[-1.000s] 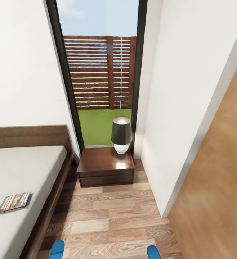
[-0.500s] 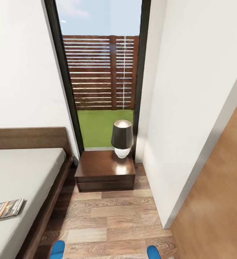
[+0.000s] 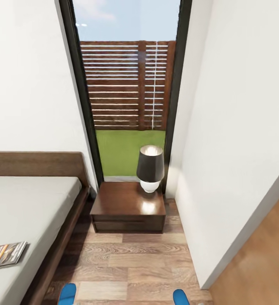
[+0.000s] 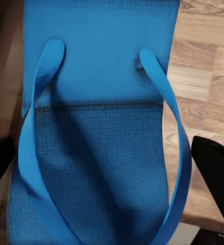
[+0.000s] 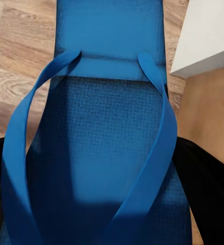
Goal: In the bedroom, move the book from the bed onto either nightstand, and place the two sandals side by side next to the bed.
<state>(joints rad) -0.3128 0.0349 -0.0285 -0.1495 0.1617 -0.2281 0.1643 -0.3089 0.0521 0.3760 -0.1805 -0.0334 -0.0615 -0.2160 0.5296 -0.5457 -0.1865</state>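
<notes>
The book (image 3: 6, 254), dark with an orange band, lies on the grey mattress of the bed (image 3: 33, 199) at the left of the head view. The nightstand (image 3: 129, 206) stands beside the headboard under a tall window. Two blue sandal tips (image 3: 67, 293) (image 3: 179, 296) poke up at the bottom edge of the head view, above the floor. In the left wrist view my left gripper (image 4: 109, 176) is shut on a blue sandal (image 4: 101, 76), with black fingers (image 4: 216, 173) at either side of it. In the right wrist view my right gripper (image 5: 99, 176) is shut on the other sandal (image 5: 109, 61).
A black-shaded lamp (image 3: 150, 168) on a white base occupies the nightstand's right rear corner. A white wall (image 3: 237, 127) runs along the right, with a wooden panel (image 3: 262, 262) at the lower right. A strip of plank floor (image 3: 131, 262) lies between bed and wall.
The whole head view has shifted as the camera moved: nightstand and window sit a little further right, the book further left. Both sandal tips keep their place in the picture.
</notes>
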